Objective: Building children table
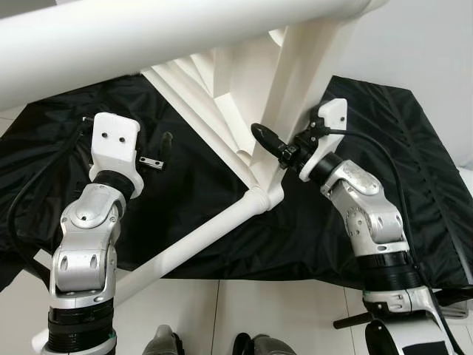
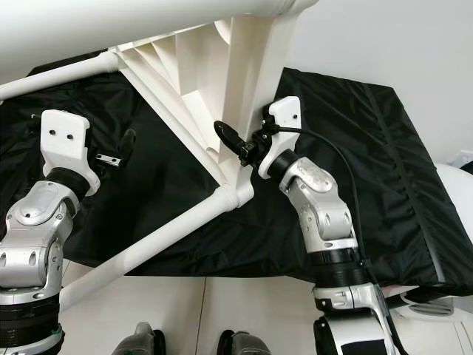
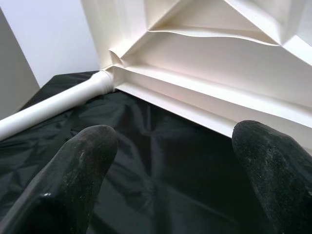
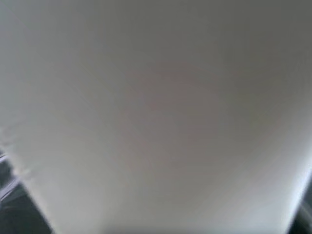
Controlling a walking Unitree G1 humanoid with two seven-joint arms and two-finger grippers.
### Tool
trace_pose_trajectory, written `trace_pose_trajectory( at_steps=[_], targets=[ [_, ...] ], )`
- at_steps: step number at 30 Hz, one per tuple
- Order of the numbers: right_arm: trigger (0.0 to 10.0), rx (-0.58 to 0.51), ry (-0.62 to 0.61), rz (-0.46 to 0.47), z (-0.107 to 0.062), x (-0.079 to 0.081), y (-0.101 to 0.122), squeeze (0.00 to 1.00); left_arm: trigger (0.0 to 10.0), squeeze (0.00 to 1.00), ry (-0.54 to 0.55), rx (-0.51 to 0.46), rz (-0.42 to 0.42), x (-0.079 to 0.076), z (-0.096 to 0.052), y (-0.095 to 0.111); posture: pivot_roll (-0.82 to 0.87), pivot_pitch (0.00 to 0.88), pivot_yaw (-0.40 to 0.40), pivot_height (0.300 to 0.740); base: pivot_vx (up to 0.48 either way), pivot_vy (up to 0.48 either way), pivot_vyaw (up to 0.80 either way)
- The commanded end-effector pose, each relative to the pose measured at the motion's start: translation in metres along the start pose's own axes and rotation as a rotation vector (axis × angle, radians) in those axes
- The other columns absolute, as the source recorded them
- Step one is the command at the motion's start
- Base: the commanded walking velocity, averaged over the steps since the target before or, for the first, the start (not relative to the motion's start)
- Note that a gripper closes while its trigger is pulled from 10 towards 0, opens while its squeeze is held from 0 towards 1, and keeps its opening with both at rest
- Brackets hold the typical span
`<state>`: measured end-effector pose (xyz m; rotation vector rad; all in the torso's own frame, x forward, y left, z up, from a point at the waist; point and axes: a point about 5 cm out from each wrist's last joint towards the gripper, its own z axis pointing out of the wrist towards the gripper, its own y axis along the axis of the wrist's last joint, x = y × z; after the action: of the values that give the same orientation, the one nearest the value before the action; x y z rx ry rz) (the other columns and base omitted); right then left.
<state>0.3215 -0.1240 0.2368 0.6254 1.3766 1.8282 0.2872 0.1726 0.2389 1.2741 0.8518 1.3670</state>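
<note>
A white plastic children's table (image 1: 222, 111) stands on its side on a black cloth (image 1: 185, 214), its ribbed underside facing me. One table leg (image 1: 185, 244) runs from the near corner joint (image 1: 260, 196) towards my left foot. The table top's edge rises steeply from that corner. My right gripper (image 1: 284, 122) is around this rising edge; one black finger (image 1: 266, 138) shows on its left side and the other is hidden behind it. White plastic sits close up in the right wrist view. My left gripper (image 3: 170, 146) hangs open over the cloth, short of the table's edge (image 3: 195, 109).
Another thick white leg (image 1: 148, 37) crosses the top of the view, close to the camera and blurred. The black cloth covers a work table above the white tile floor (image 1: 244, 310). My feet (image 1: 166, 344) stand at the cloth's near edge. A white wall (image 1: 429, 44) rises at the back right.
</note>
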Motion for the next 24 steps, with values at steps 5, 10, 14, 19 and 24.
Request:
trace_pose_trajectory(
  at_steps=[5, 10, 14, 19, 24],
  targets=[
    [10.0, -0.022, -0.201, -0.012, -0.023, -0.023, 0.001, 0.00, 10.0, 0.00, 0.018, -0.001, -0.009, -0.003, 0.005, 0.001, 0.01, 0.104, -0.084, 0.740, 0.000, 0.000, 0.00],
    [10.0, -0.038, -0.353, -0.045, -0.043, -0.039, 0.004, 0.00, 10.0, 0.00, -0.026, -0.005, -0.011, -0.008, 0.013, 0.002, -0.02, 0.102, -0.053, 0.740, 0.000, 0.000, 0.00],
    [10.0, -0.051, -0.451, -0.082, -0.057, -0.047, 0.007, 0.00, 10.0, 0.00, -0.061, -0.010, -0.016, -0.013, 0.018, 0.003, -0.06, 0.104, -0.023, 0.740, 0.000, 0.000, 0.00],
    [10.0, -0.067, -0.563, -0.172, -0.077, -0.051, 0.015, 0.00, 10.0, 0.00, -0.108, -0.016, -0.026, -0.020, 0.027, 0.005, -0.11, 0.105, 0.014, 0.740, 0.000, 0.000, 0.00],
    [10.0, -0.065, -0.617, -0.249, -0.087, -0.052, 0.021, 0.00, 10.0, 0.00, -0.131, -0.022, -0.033, -0.024, 0.032, 0.006, -0.13, 0.105, 0.030, 0.740, 0.000, 0.000, 0.00]
  ],
)
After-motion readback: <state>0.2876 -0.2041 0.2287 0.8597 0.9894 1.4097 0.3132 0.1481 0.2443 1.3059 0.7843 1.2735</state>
